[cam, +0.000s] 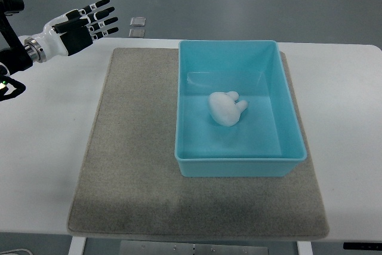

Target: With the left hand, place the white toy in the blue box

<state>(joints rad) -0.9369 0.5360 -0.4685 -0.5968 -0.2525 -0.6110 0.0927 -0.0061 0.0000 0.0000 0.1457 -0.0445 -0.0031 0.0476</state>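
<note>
A white toy [227, 107] lies inside the blue box [239, 168], near its middle. The box stands on the right half of a grey mat [137, 147]. My left hand [89, 22] is at the far left, above the table's back edge, well away from the box. Its fingers are spread and straight and hold nothing. The right arm does not show.
The mat lies on a white table [48, 123]. Two small grey squares [137, 26] lie on the floor behind the table's back edge. The table's front edge runs along the bottom of the picture.
</note>
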